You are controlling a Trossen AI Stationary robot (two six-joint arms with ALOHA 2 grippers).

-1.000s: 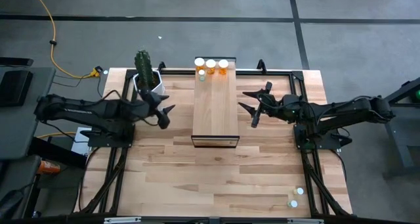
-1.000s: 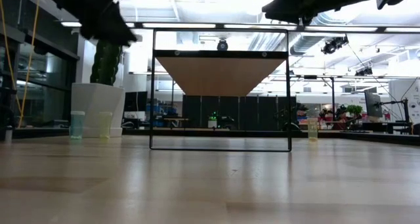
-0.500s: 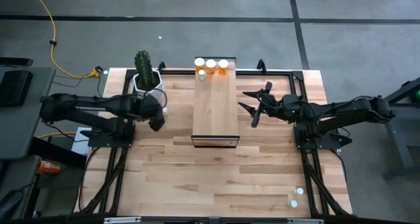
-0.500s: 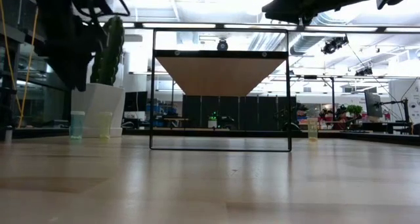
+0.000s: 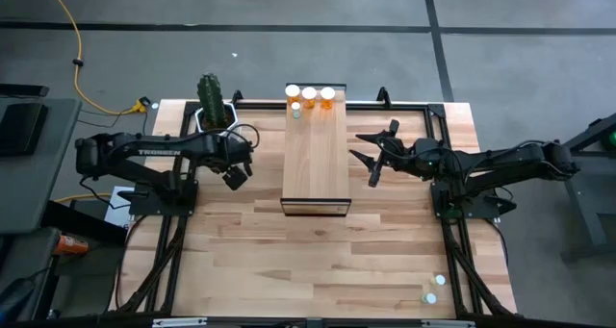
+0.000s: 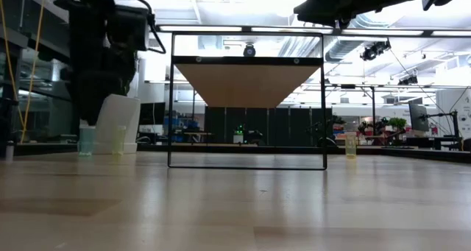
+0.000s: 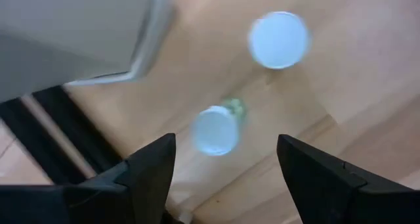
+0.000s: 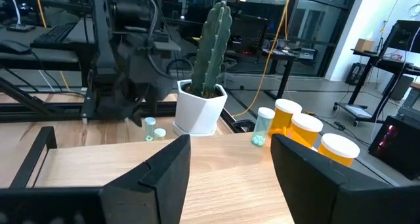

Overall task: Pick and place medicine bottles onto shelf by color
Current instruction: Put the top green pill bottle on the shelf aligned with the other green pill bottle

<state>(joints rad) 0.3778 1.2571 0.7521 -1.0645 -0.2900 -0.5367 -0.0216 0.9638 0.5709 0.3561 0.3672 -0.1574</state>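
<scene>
two pale green bottles (image 7: 215,130) sit under my left gripper (image 7: 223,161).
its fingers are spread wide; my right gripper (image 5: 371,155) hangs open beside the shelf (image 5: 316,160).

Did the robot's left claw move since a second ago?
Yes. The left gripper swung from pointing toward the shelf to pointing down beside the white cactus pot, over two small green bottles. The shelf stayed put.

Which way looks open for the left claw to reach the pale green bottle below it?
Probably yes, straight down: the left claw hangs open above the pale green bottle, with nothing between; the cactus pot stands to one side.
</scene>
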